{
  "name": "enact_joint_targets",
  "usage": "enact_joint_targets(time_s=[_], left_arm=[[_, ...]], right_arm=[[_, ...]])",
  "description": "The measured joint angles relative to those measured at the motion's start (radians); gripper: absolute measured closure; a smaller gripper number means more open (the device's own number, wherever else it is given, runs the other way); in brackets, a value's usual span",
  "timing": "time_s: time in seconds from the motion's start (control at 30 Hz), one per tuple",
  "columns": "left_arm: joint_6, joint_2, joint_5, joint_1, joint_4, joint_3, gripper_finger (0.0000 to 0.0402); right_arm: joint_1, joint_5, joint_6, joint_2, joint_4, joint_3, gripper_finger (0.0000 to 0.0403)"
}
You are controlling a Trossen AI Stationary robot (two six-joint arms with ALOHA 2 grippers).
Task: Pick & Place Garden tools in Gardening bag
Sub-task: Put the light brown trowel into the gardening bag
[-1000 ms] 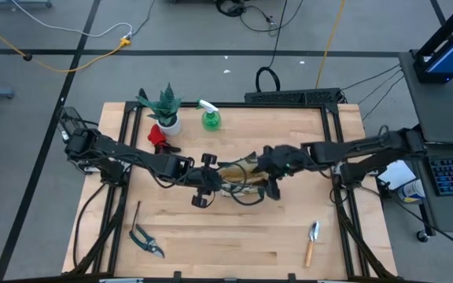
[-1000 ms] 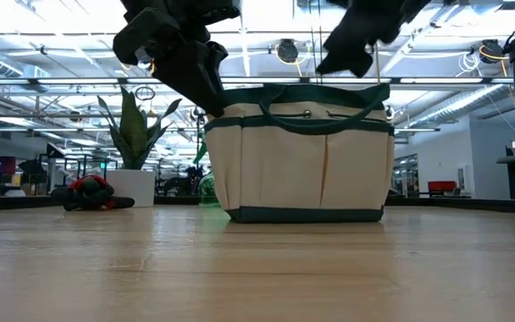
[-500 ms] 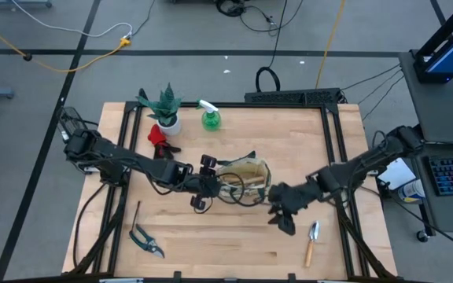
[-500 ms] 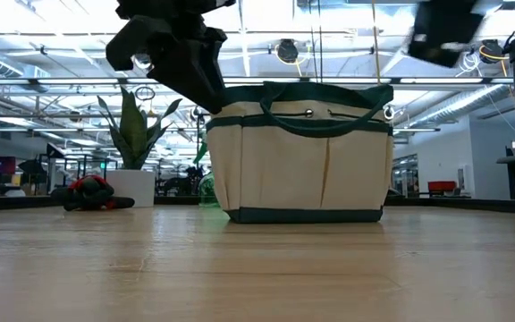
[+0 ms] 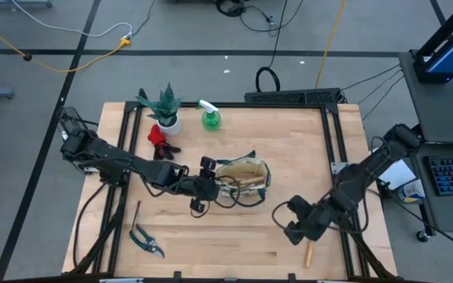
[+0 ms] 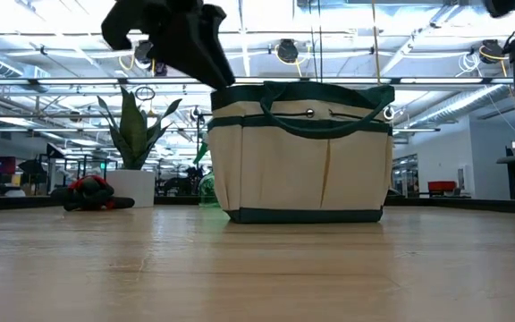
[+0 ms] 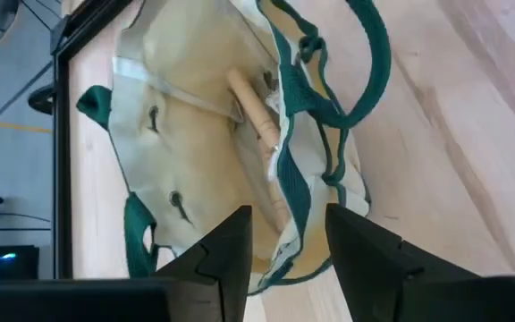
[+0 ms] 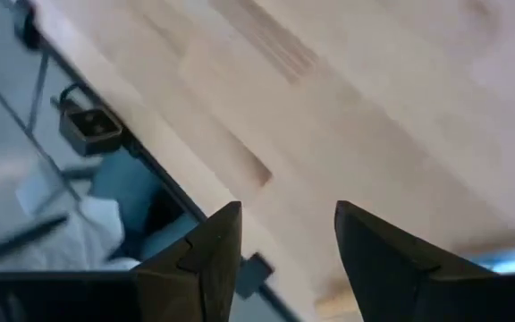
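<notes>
The beige gardening bag with green trim stands mid-table, and a wooden-handled tool lies inside it. My left gripper is open at the bag's left side. In the left wrist view its fingers stand on either side of the bag's rim; I cannot tell whether they touch it. My right gripper is open and empty above a trowel near the table's front right. Only the trowel's wooden handle shows in the high view.
Pruning shears lie front left. A red item, a green spray bottle and a potted plant stand at the back. The table's right edge is near my right gripper.
My right gripper has left the bag's right side and swung toward the table's near right corner, ending above the trowel. The bag has stayed where it was.
</notes>
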Motion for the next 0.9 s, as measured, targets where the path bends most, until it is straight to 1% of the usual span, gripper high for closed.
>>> enact_joint_targets(time_s=[0.03, 0.1, 0.27, 0.37, 0.47, 0.63, 0.9], left_arm=[[-0.006, -0.002, 0.000, 0.000, -0.010, 0.000, 0.0252], [-0.020, -0.003, 0.001, 0.000, -0.022, -0.003, 0.0252], [-0.029, -0.007, 0.001, 0.001, -0.016, -0.002, 0.0252], [-0.029, -0.007, 0.001, 0.002, -0.013, -0.002, 0.0252], [-0.019, -0.007, 0.001, 0.005, -0.015, -0.002, 0.0252], [-0.003, -0.007, 0.001, 0.016, -0.005, -0.002, 0.0252], [-0.002, -0.007, 0.002, 0.040, -0.004, -0.002, 0.0252]], right_arm=[[0.015, -0.007, 0.060, 0.004, 0.001, -0.005, 0.0232], [0.041, -0.056, 0.169, 0.020, 0.001, -0.017, 0.0232], [0.101, -0.269, 0.454, 0.082, 0.028, -0.067, 0.0232], [0.138, -0.353, 0.596, 0.123, 0.055, -0.087, 0.0232], [0.163, -0.357, 0.651, 0.160, 0.089, -0.089, 0.0232], [0.169, -0.299, 0.653, 0.211, 0.138, -0.089, 0.0232], [0.168, -0.299, 0.653, 0.275, 0.153, -0.089, 0.0232]])
